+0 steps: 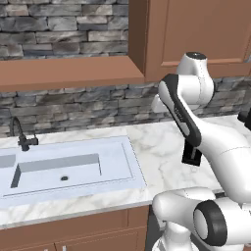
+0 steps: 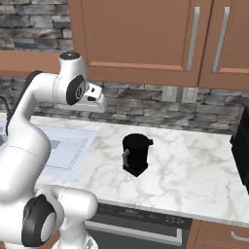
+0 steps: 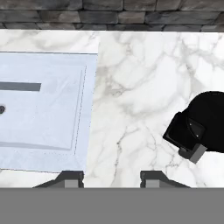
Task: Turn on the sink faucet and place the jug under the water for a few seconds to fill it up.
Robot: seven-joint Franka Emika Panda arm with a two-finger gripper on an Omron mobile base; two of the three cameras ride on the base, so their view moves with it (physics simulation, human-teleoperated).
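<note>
On a marble counter (image 2: 194, 170) between sink (image 1: 73, 169) and black appliance, the black jug (image 2: 135, 154) stands upright and untouched, well apart from the dark gooseneck faucet (image 1: 20, 135) at the basin's far side. The gripper (image 3: 111, 178) hovers high above bare stone beside the sink, fingers parted with nothing between them, seemingly placed to survey both targets. No water runs.

glossy white rounded arm (image 1: 206, 142) with dark joint bands.
</note>
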